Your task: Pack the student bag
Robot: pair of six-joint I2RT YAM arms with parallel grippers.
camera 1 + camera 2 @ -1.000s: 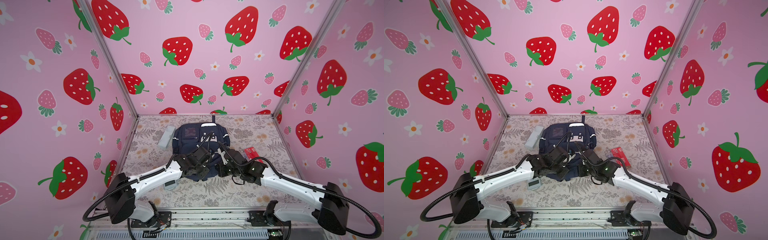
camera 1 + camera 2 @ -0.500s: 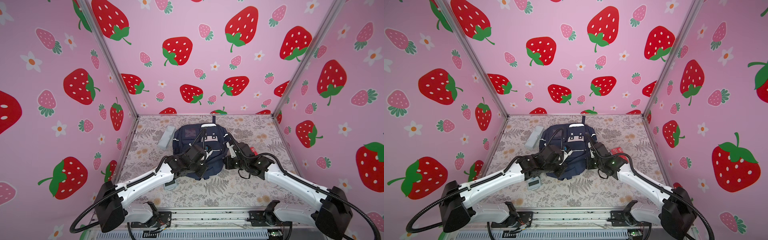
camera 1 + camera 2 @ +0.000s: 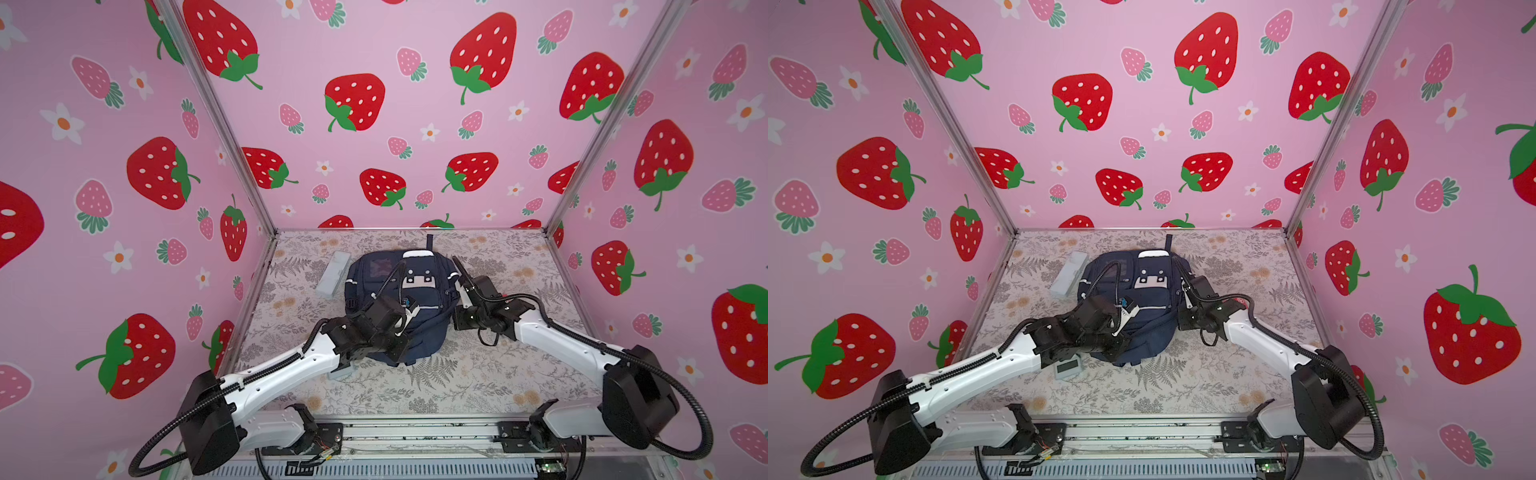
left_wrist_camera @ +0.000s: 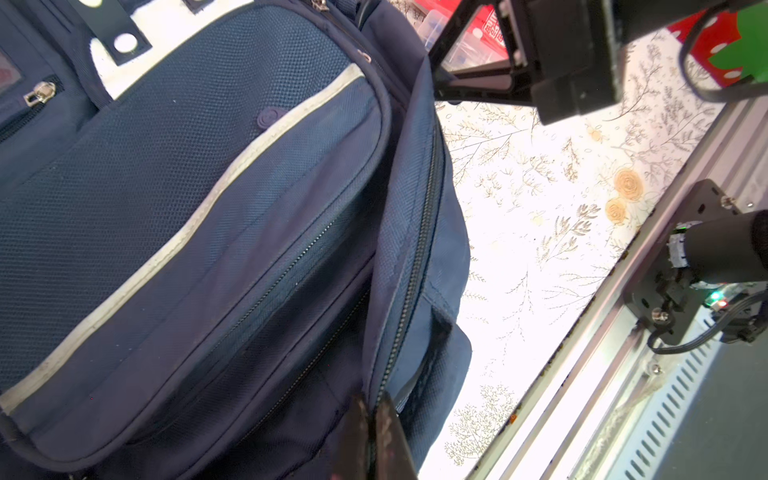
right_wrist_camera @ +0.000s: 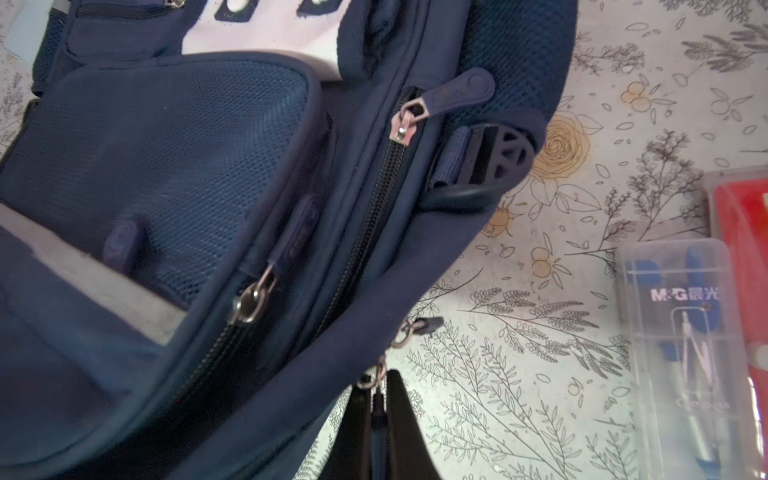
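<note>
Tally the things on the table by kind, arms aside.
Navy backpack: 1
Pale long case: 1
Grey device with a screen: 1
Clear compass box: 1
Red packet: 1
Total: 5

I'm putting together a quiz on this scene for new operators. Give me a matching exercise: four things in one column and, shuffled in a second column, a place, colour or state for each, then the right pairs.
Column one
1. student bag
2. pale grey case
3. compass box
4. right tool

Column two
A. shut on a zip pull
B. clear plastic, beside a red pack
C. navy, with a white face patch
D. lying left of the bag in both top views

Pairs: 1-C, 2-D, 3-B, 4-A
</note>
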